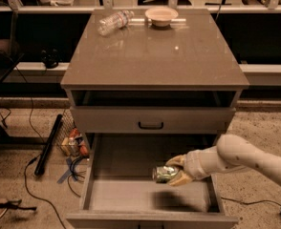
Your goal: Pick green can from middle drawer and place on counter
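**A:** Where was your tool?

**B:** Your tool (173, 171) was over the open middle drawer (126, 194), toward its right side. Its 2 fingers pinched the green can (161, 174).

**A:** And where was the can?

**B:** It lay sideways in your tool, over the drawer floor. The worktop (155, 61) held 1 bottle (114, 22) and 1 bowl (161, 15) near its far edge.

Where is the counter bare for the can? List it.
The glossy grey-brown square counter is bare across its whole middle and front. Crowded only at the back: a clear plastic water bottle back-left, a pale round bowl back-centre. The claw holds the shiny green metal can over the deep grey wooden middle drawer.
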`<state>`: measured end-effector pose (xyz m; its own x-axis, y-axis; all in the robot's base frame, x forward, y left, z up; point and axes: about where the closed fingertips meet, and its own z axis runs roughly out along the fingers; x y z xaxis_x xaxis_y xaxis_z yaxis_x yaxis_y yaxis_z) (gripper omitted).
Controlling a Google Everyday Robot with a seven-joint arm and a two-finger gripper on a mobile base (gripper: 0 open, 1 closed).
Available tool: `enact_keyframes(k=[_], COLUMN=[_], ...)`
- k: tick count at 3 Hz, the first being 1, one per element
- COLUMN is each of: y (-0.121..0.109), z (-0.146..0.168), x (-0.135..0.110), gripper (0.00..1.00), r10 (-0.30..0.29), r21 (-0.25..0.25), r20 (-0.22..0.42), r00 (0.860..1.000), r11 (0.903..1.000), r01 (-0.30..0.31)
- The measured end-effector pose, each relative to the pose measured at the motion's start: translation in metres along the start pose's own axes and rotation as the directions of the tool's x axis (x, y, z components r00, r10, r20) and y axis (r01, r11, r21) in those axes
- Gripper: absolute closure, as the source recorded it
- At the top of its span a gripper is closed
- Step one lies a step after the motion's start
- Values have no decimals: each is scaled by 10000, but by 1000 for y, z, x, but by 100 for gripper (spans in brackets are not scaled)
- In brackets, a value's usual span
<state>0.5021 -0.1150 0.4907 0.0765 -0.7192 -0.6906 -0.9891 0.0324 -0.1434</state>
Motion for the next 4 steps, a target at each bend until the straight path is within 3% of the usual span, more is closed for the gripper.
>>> enact_keyframes(k=[1, 2, 3, 4], y=[-1, -1, -8, -22], z=[-79, -78, -112, -194], x=[-19, -19, -29, -56], gripper=[100, 100, 100, 100], r10=[-568, -568, -840, -1437], r21=[654, 654, 896, 1419], r20=[599, 597, 761, 825], r00=[9966, 9966, 9935, 9862], r11=[9965, 9965, 9930, 9812], r01=[529, 529, 771, 1311])
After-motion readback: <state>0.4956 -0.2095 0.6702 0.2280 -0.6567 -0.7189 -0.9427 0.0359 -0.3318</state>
